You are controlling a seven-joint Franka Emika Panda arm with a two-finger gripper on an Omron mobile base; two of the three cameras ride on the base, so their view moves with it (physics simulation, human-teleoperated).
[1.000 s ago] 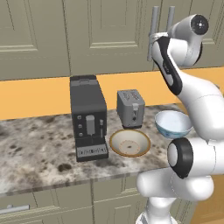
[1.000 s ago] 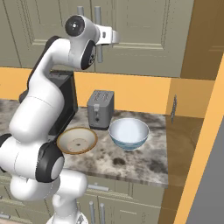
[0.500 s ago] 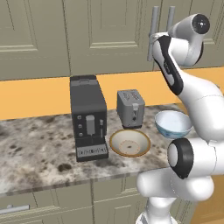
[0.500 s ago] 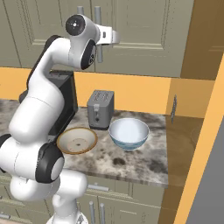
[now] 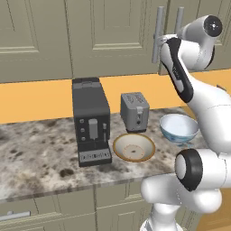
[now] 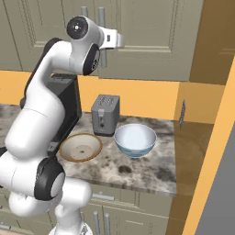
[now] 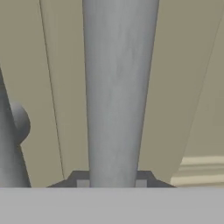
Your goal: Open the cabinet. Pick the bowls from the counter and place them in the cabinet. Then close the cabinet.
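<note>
My gripper [image 7: 112,183] is shut on a vertical silver bar handle [image 7: 118,87] of the grey-beige cabinet [image 5: 113,36], with a dark fingertip on each side of the bar. A second handle [image 7: 11,131] runs along the left edge of the hand view. In the base views the hand [image 5: 159,43] [image 6: 108,40] is raised at the cabinet, whose right door has just started to open. On the granite counter [image 5: 36,153] [image 6: 151,170] sit a wide tan bowl [image 5: 134,147] [image 6: 81,147] and a deeper white and pale-blue bowl [image 5: 179,127] [image 6: 135,139], side by side and apart.
A dark coffee machine [image 5: 91,122] and a silver toaster [image 5: 134,111] stand at the back of the counter, behind the tan bowl. Low drawers [image 5: 54,210] run below the counter's edge. An orange wall [image 6: 215,137] closes off the right side.
The jaws have closed around the handle. The arm has drawn back a little, pulling the right door slightly open, and the bowls and the left door stand as before.
</note>
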